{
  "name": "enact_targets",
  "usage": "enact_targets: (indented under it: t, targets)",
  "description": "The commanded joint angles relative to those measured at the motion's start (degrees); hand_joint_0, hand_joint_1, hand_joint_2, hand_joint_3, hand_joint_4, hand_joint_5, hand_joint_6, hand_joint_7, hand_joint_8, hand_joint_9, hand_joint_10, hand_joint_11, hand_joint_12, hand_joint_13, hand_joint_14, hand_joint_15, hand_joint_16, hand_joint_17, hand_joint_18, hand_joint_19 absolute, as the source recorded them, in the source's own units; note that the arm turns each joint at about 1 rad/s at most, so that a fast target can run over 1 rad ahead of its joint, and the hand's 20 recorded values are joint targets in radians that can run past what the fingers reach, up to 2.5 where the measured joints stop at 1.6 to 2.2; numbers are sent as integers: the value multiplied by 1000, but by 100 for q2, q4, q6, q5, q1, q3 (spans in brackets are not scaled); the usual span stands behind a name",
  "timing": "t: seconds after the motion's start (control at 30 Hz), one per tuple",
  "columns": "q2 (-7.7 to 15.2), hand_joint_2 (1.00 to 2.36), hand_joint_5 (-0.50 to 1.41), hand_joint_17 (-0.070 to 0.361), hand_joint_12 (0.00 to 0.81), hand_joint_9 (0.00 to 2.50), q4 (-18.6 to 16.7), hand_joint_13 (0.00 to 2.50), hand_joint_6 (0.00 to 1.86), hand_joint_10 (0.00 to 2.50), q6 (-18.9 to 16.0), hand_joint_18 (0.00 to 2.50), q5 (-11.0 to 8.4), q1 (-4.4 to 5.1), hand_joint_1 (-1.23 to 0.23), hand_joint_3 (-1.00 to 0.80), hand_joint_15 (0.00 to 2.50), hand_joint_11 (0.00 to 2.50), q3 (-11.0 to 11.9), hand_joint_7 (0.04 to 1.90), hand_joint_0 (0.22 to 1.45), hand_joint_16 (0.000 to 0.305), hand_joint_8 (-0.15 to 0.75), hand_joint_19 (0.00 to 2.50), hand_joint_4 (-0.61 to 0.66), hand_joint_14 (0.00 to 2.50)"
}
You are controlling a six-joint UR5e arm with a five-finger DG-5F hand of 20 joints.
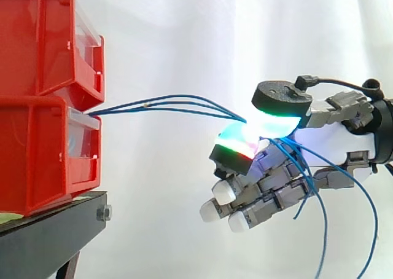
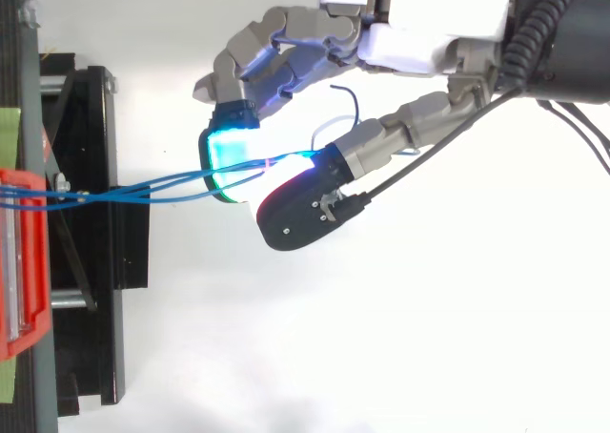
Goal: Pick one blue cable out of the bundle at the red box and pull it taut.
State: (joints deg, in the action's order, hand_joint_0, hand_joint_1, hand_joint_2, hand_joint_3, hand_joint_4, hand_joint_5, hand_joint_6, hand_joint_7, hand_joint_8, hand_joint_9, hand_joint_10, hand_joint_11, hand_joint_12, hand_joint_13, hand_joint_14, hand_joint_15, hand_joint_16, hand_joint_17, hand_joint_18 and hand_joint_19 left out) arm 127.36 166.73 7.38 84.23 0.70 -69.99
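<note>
While the hand [image 1: 331, 137] pinches what looks like three blue cables [image 1: 172, 103], slightly bowed out of the red box [image 1: 37, 156], next it needs one strand isolated, then pulled straight.

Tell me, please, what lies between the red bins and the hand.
The blue cables span that gap, running from the red bins to the hand; both side and top views show it.

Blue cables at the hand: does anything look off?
Yes. The hand pinches several blue cables at once, not one; all run from the red bins into the pinch, their loose ends dangling below the palm.
</note>
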Motion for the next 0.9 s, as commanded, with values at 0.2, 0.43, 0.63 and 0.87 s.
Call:
enact_targets:
  t: [0.2,0.43,0.63,0.87]
  targets:
    - [-1,1000,-144,163,441,683,0,286,832,8,0,307,-3,0,-683,-500,156,375,3,1073,422,72,390,237,228,6]
    - [-1,1017,-144,141,398,673,0,268,827,9,0,262,-3,0,-712,-271,148,373,3,1139,537,63,356,241,202,6]
    - [-1,1019,-145,139,395,677,26,288,837,10,0,291,-3,0,-755,-135,150,382,108,1175,557,62,361,228,185,6]
    - [-1,1022,-156,137,390,663,9,293,855,10,0,311,-3,0,-813,-113,140,384,108,1124,586,61,357,204,131,6]
